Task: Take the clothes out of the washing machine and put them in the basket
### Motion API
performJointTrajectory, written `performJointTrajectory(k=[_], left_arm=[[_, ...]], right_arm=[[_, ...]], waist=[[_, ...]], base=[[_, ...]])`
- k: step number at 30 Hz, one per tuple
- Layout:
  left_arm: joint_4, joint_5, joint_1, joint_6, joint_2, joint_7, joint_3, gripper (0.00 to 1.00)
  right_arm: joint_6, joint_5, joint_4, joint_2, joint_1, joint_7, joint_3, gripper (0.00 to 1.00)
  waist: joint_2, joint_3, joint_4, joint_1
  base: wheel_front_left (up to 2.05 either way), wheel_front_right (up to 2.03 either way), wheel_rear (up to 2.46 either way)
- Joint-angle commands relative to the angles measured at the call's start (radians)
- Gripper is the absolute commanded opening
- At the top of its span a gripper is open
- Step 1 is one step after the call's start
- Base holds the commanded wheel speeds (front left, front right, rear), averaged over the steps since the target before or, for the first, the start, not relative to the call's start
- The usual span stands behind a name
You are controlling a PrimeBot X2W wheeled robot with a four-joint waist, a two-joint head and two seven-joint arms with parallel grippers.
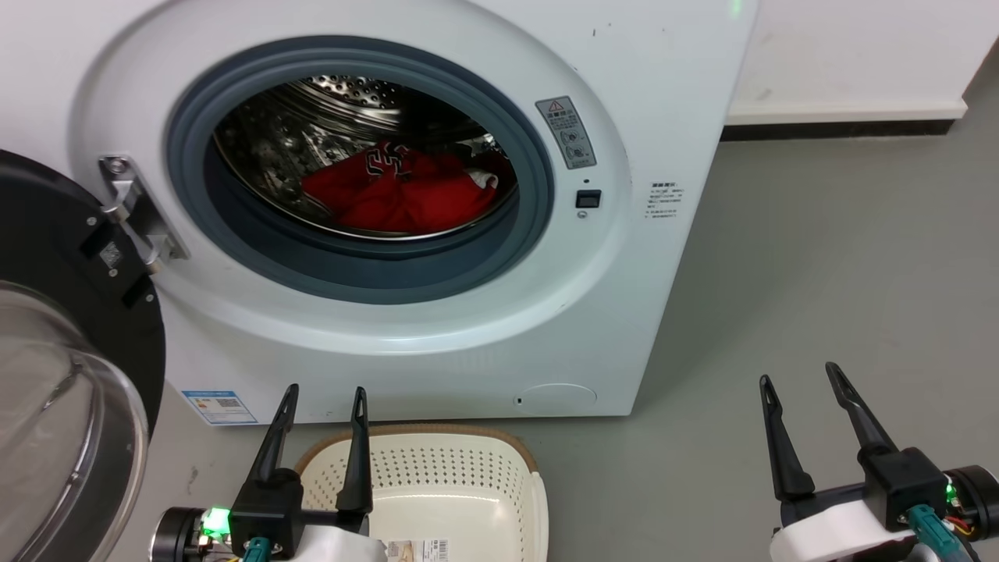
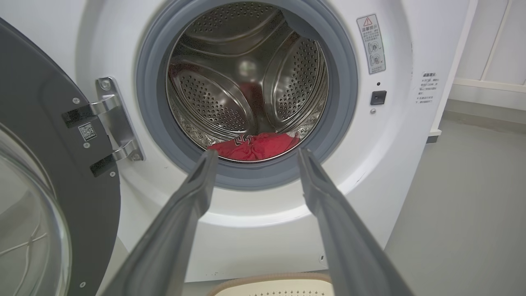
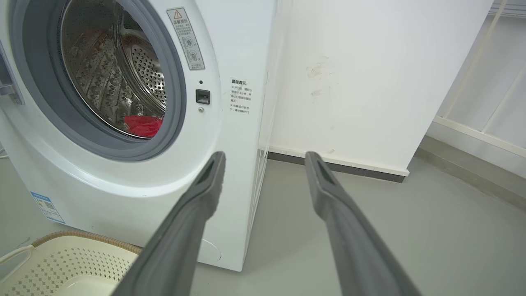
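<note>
Clothes (image 1: 398, 195): lying deep in the washing machine (image 1: 437, 359); you're aiming low.
Left gripper (image 1: 327, 388): hanging open.
Right gripper (image 1: 798, 372): hanging open.

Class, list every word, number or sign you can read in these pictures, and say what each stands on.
Red warning triangle, heading apparently "温馨提示": grey sticker on the washing machine.
Too small to read: printed notice beside it, blue label, QR tag, paper label in the basket.
Crumpled, unreadable: lettering on the clothes.

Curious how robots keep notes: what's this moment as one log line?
red jersey clothes: inside white washing machine | door: open | cream plastic basket: on floor | left gripper: open | right gripper: open
</note>
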Motion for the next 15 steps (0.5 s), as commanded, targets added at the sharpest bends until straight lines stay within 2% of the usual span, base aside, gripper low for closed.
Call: performJointTrajectory(k=[1,9,15], left_arm=[[-0.004,0.004,0.003,-0.007,-0.003,-0.003,0.008,1.00],[0.021,0.021,-0.099,-0.046,0.047,-0.003,0.035,1.00],[0.134,0.030,-0.301,-0.104,0.161,-0.003,0.072,1.00]], right_arm=[[-0.001,0.007,-0.004,-0.001,-0.018,-0.002,-0.001,1.00],[-0.001,0.027,-0.023,0.000,-0.064,-0.002,-0.018,1.00],[-0.001,0.061,-0.042,0.000,-0.112,-0.002,0.004,1.00]], waist=[[-0.0001,0.016,-0.015,0.0000],[-0.0001,0.136,-0.084,0.0000],[-0.0001,0.297,-0.166,0.0000]], base=[[0.00,0.00,0.00],[0.00,0.00,0.00],[0.00,0.00,0.00]])
